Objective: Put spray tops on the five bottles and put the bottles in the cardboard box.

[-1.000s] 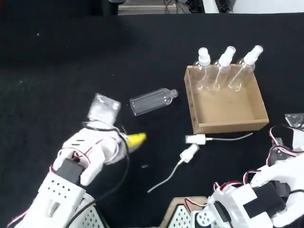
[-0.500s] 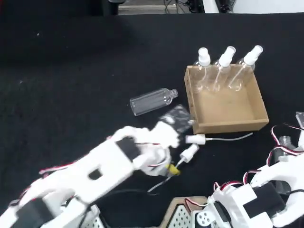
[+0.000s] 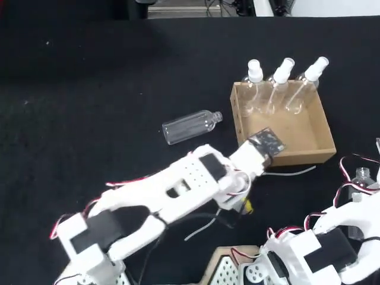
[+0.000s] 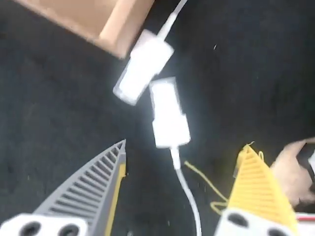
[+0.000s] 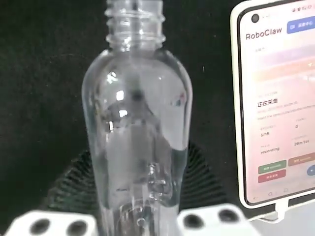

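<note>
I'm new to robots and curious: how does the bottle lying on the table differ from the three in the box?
The lone bottle has a bare neck; the three boxed bottles wear white spray tops. The lone bottle lies on its side on the table; the boxed bottles lean on the cardboard box's far wall. All are clear.

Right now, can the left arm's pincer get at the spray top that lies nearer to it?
Probably yes: the left pincer is open above that spray top, with nothing between; the other spray top lies close beside it.
</note>
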